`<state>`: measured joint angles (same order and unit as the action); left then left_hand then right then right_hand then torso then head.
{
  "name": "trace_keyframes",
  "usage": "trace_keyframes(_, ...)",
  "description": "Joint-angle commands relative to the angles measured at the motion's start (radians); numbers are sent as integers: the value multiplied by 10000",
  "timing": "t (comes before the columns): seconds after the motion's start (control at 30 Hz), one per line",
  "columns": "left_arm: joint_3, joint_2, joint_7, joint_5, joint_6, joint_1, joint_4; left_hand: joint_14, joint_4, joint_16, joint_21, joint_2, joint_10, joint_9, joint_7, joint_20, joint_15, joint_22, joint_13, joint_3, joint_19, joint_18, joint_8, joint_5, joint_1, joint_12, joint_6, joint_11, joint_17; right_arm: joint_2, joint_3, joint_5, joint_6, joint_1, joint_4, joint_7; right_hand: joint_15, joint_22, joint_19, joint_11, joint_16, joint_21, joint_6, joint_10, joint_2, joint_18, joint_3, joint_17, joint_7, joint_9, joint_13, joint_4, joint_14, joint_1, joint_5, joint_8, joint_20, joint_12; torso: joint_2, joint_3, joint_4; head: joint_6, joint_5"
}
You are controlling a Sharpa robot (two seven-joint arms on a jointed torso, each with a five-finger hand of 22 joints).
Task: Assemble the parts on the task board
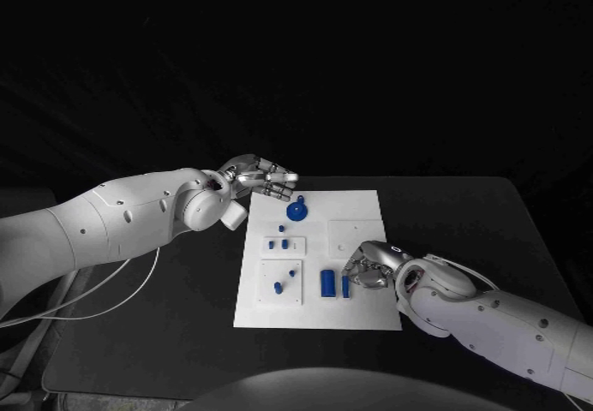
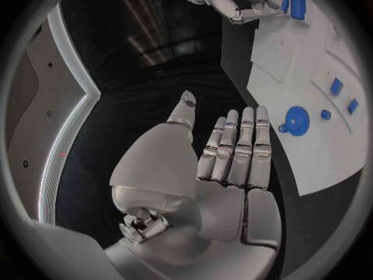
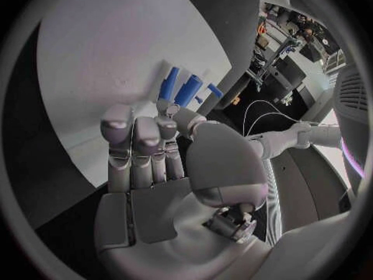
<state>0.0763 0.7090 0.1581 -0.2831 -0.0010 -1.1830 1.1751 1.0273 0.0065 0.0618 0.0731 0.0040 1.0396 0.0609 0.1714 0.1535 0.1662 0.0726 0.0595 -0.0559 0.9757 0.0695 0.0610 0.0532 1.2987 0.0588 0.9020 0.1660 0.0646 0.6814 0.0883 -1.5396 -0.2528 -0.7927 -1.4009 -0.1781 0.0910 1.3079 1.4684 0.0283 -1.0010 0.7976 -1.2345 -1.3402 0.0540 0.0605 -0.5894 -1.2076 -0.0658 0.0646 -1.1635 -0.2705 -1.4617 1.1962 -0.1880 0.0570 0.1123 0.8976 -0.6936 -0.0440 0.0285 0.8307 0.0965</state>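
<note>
The silver left hand [image 1: 260, 177] hovers flat-fingered and empty off the white task board [image 1: 358, 214]; the right hand [image 1: 371, 265], fingers curled, seems poised for two blue cylinders [image 1: 333, 283] lying flat, apparently holding nothing.

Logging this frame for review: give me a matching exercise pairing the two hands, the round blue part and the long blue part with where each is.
1 left hand
2 right hand
3 round blue part
4 long blue part

A near the board's far end
B over the board's right edge
C off the board's far left corner, holding nothing
D on the board's near half, beside the right hand

Pairs: 1-C, 2-B, 3-A, 4-D
</note>
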Motion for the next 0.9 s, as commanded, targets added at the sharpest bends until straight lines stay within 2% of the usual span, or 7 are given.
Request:
trace_keyframes(0.03, -3, -12, 88, -38, 74, -3, 13, -29, -20, -5, -13, 100, -46, -15, -12, 4, -4, -5, 7, -15, -68, 35, -15, -24, -4, 8, -58, -18, 2, -9, -28, -147, 229, 65, 26, -114, -47, 945, 50, 25, -71, 43, -85, -50, 8, 106, 12, -17, -2, 9, 9, -36, -1, -95, -19, 59, -67, 35, 0, -1, 3, -2, -2)
trace_keyframes(0.2, -2, -17, 80, -39, 82, -3, 8, -29, -20, -5, -13, 100, -46, -15, -12, 4, -4, -5, 7, -15, -68, 35, -15, -24, -4, 8, -58, -18, 2, -73, -29, -123, -103, 93, 97, -114, -42, 925, 47, 30, -34, -11, -72, -40, -23, 114, 82, 7, 7, 10, 31, 49, 4, -163, 207, 58, -63, 5, 0, -1, -1, -2, -3)
trace_keyframes(0.3, -2, -17, 72, -39, 92, -3, 8, -29, -20, -5, -13, 100, -46, -15, -12, 4, -4, -5, 7, -15, -68, 35, -15, -24, -4, 8, -58, -18, 2, -124, -29, -109, -324, 112, 152, -143, -41, 901, 56, 53, -15, -77, -95, -41, -96, 108, 439, 24, 55, 17, 42, 322, -6, -185, 887, 60, -69, -7, -2, -1, -6, 4, 5)
trace_keyframes(0.33, -2, -17, 67, -39, 94, -3, 7, -29, -20, -5, -13, 100, -46, -15, -12, 4, -4, -5, 7, -15, -68, 35, -15, -24, -4, 8, -58, -18, 2, -143, -29, -109, -394, 122, 171, -160, -40, 893, 64, 61, -8, -106, -113, -51, -121, 101, 640, 31, 90, 20, 45, 458, -11, -172, 1273, 63, -71, -6, -2, -1, -6, 4, 5)
trace_keyframes(0.5, -2, -16, 53, -42, 106, -3, 8, -33, -12, -4, -11, 127, -52, -16, -11, 5, -2, -4, 6, -5, -69, 36, -15, -23, -8, 7, -76, -16, 2, -219, -29, -160, -635, 167, 251, -276, -13, 897, 118, 99, -7, -195, -166, -67, -86, 58, 1418, 23, 187, 19, 49, 909, -17, 13, 1387, 67, -32, -19, -1, -1, -8, 11, 10)
trace_keyframes(0.77, 0, -12, 39, -45, 120, -3, 8, -33, -12, -4, -11, 127, -52, -16, -11, 5, -2, -4, 6, -5, -69, 36, -15, -23, -8, 7, -76, -16, 2, -263, -29, -286, -542, 207, 292, -413, 11, 909, 144, 143, -20, -236, -248, -95, -70, -7, 1903, -34, 256, 12, 27, 1171, -31, 118, 1395, 60, 14, -66, -1, 2, -3, 33, 29)
trace_keyframes(0.9, 1, -12, 35, -46, 123, -3, 7, -37, -27, -4, -12, 143, -53, -16, -13, 7, -1, -5, 7, -5, -73, 37, -14, -23, 12, 8, -76, -17, 3, -239, -29, -319, -671, 220, 271, -425, 14, 908, 152, 145, -9, -256, -245, -94, -40, -14, 1969, -39, 264, 12, 28, 1240, -32, 83, 1398, 63, 19, -91, 1, -2, 5, 32, 55)
